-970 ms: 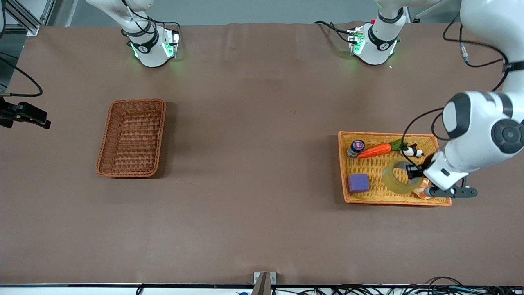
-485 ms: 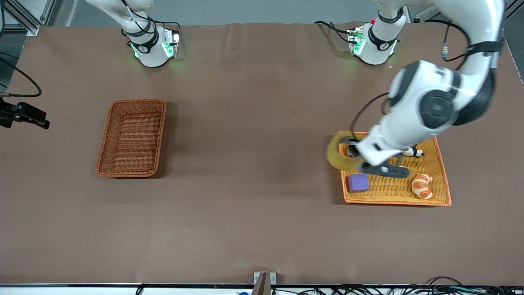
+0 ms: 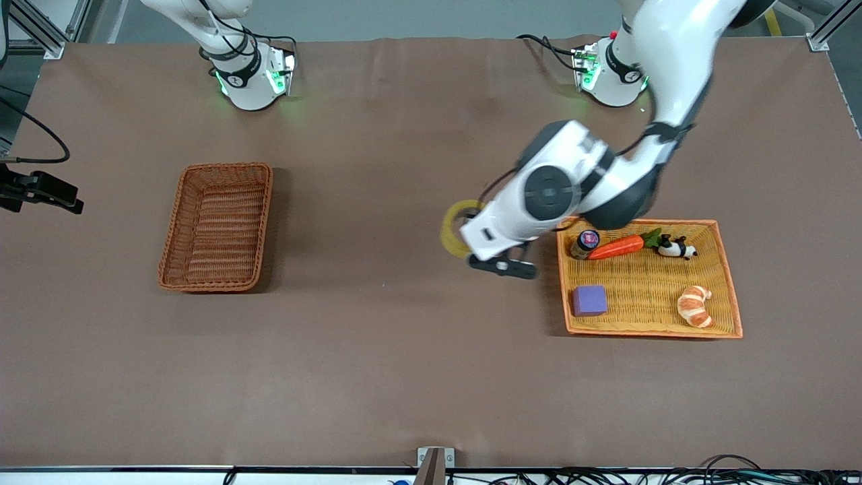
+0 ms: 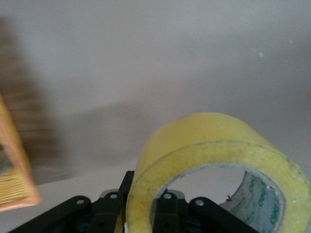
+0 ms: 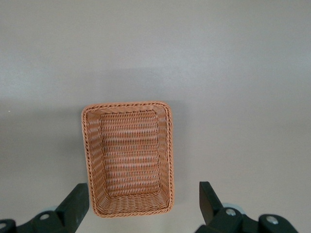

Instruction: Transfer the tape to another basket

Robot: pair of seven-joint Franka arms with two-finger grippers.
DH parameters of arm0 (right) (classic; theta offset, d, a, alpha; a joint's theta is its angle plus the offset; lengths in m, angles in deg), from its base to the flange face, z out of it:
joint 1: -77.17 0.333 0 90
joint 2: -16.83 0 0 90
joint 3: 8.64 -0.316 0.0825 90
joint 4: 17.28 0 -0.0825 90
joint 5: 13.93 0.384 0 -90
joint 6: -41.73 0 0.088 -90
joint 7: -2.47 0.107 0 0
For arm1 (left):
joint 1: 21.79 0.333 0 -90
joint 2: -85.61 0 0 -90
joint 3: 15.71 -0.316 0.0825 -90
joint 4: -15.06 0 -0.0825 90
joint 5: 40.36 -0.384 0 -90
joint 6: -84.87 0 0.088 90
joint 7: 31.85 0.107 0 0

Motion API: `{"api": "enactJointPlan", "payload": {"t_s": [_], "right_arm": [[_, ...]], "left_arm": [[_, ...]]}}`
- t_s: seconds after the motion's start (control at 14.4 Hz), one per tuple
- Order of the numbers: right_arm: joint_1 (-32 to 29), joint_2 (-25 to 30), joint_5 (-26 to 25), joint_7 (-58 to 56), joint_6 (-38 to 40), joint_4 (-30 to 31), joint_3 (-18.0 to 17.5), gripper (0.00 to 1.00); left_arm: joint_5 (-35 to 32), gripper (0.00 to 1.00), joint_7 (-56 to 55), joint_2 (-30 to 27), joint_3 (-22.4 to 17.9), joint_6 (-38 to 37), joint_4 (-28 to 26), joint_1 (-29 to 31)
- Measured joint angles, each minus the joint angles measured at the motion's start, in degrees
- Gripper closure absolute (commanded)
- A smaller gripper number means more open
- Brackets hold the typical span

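Tape [image 3: 455, 228] up in the air, clamped in left gripper [image 4: 141, 206], over bare table [image 3: 404, 350] between tray [image 3: 731, 296] and basket [image 3: 217, 227]. Right gripper [image 5: 143, 201] waiting, jaws apart, above basket.

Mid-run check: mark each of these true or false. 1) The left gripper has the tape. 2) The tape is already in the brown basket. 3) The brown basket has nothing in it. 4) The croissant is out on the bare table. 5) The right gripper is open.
1) True: the left gripper is shut on the tape, over the table.
2) False: the tape is in the air, between the orange tray and the basket.
3) True.
4) False: the croissant lies in the orange tray.
5) True: the right gripper is open above the basket.
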Motion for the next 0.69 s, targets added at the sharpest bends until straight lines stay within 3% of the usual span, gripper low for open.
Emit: {"api": "enactJointPlan", "payload": {"t_s": [0.21,0.49,0.69], "right_arm": [[0.04,-0.49,0.0,-0.01,0.0,0.03,-0.11,0.0],[0.0,-0.63,0.0,-0.01,-0.02,0.03,-0.03,0.0],[0.04,-1.36,0.07,-0.02,0.04,0.14,-0.16,0.0]], "left_arm": [[-0.59,0.97,-3.46,7.24,-2.77,4.72,6.61,-7.83],[-0.6,0.97,-4.06,12.33,-17.82,10.34,10.17,-24.15],[-0.45,0.96,-5.1,16.87,-19.53,14.03,13.58,-27.28]]}}
